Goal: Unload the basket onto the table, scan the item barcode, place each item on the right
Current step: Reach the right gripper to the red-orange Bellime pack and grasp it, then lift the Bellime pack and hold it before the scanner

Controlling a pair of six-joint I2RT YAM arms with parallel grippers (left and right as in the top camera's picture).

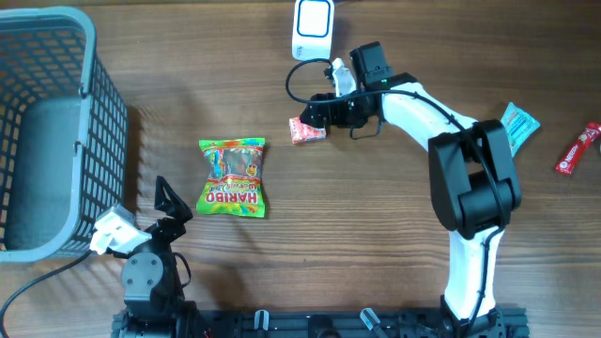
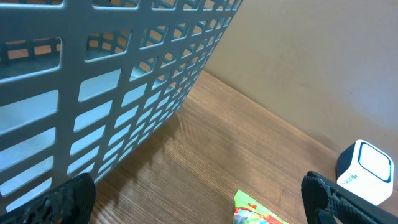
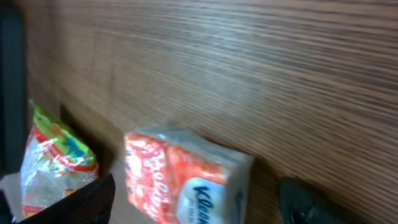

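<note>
The red and white Kleenex tissue pack [image 1: 307, 130] lies flat on the wooden surface [image 1: 376, 216], just below the white scanner [image 1: 313, 26] and apart from it. The right hand [image 3: 196, 200] is low over the pack, jaws open with one finger on each side; a gap shows on at least one side. To the left lies a Haribo bag [image 1: 234, 177], with a grey basket [image 1: 89, 94] beyond it. The left hand [image 1: 169, 202] sits near the basket, spread wide and empty. A blue packet [image 1: 518, 125] and a red bar [image 1: 577, 150] lie at the far right.
</note>
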